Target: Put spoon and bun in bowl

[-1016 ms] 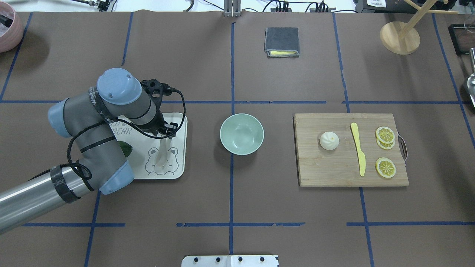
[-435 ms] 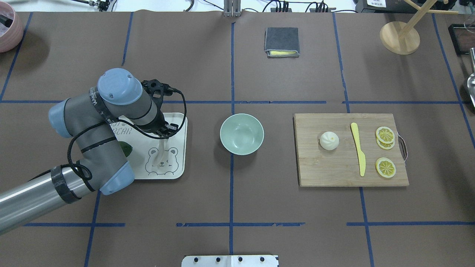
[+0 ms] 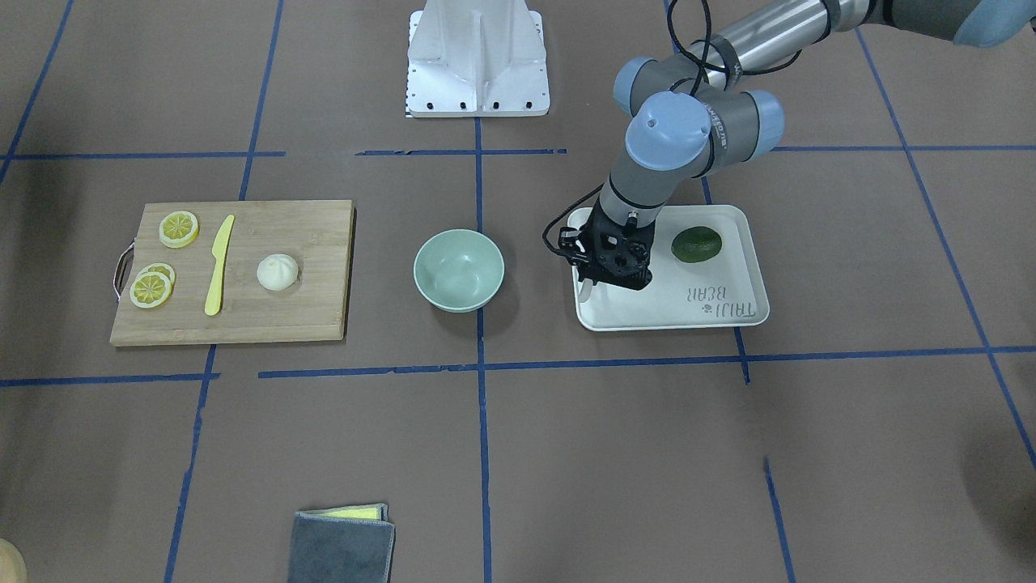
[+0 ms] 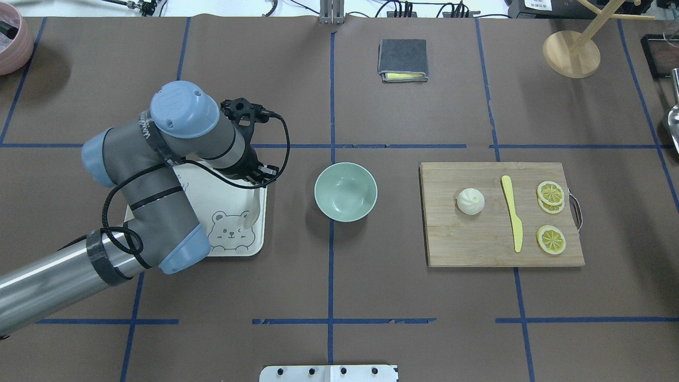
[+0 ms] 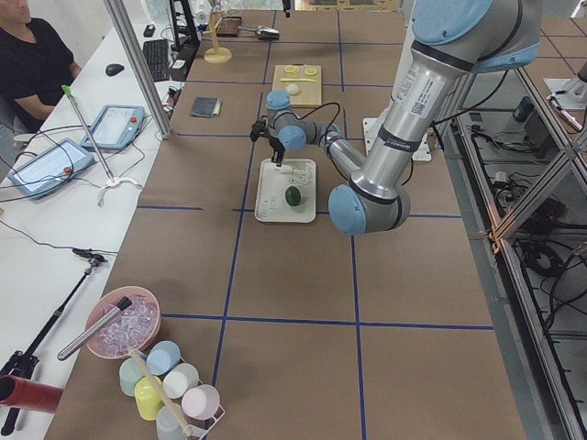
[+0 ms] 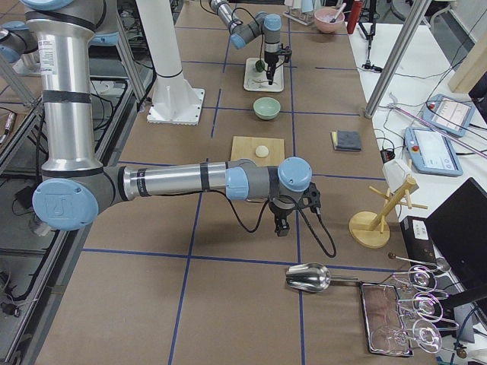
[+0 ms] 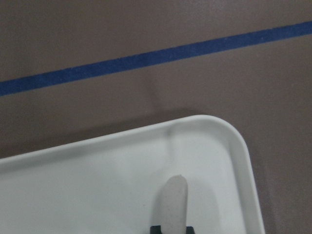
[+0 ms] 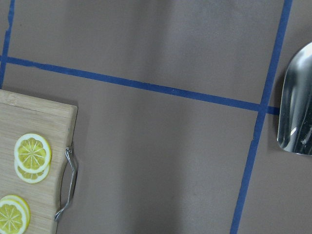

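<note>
One spoon (image 4: 254, 209) in my left pincer (image 4: 257, 183)

My left pincer is clamped on the spoon, which hangs over the white tray (image 4: 209, 197) at the corner nearest the bowl (image 4: 345, 191). The bun (image 4: 470, 201) sits on the cutting board (image 4: 472, 244). Whether my right pincer (image 6: 283, 222) is parted or closed, I cannot tell.

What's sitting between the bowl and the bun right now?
Nothing stands there: just bare table, then bare cutting board up to the bun, as the overhead view shows.
</note>
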{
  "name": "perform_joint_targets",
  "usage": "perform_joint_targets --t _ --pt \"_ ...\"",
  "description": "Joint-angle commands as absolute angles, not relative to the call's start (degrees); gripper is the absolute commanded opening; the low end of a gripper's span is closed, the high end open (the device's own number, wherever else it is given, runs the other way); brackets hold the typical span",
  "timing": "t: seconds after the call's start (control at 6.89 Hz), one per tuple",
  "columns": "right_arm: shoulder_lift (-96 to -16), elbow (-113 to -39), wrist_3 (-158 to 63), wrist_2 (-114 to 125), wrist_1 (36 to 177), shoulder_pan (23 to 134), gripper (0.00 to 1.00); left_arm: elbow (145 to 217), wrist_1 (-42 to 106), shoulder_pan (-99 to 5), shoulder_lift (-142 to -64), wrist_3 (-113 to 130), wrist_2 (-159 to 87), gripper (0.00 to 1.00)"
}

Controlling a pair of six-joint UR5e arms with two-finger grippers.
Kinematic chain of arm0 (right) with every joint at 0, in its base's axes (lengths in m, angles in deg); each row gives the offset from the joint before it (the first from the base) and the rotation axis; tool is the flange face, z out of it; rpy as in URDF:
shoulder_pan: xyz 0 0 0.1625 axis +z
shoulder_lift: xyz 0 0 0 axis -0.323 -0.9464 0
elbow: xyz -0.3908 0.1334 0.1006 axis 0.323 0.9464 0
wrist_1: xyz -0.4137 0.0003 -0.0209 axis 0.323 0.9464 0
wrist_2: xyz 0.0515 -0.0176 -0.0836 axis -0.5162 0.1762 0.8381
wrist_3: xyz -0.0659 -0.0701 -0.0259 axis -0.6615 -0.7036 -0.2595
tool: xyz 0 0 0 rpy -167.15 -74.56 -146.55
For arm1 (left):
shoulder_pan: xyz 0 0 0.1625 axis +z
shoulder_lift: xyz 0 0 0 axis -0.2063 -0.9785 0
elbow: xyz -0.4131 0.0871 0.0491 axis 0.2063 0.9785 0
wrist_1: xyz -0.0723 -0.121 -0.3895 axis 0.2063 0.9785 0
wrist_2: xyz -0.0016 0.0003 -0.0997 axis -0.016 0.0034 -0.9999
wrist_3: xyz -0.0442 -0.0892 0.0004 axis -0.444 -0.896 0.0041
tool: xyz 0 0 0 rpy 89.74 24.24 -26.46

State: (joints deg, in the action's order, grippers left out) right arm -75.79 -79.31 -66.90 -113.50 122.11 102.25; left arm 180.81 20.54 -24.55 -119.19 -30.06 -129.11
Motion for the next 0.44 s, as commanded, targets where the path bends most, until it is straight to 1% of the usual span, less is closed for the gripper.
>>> perform_joint_targets --t 0.0,0.29 --pt "-75.70 -79.59 -66.89 -114.31 122.11 102.25 1.00 178.72 22.54 -23.43 -126.48 -34.55 -128.97 0.00" --pt "-75.53 -79.76 -66.89 -116.77 122.11 101.47 1.00 171.97 30.42 -20.98 -132.03 -37.31 -121.98 0.00"
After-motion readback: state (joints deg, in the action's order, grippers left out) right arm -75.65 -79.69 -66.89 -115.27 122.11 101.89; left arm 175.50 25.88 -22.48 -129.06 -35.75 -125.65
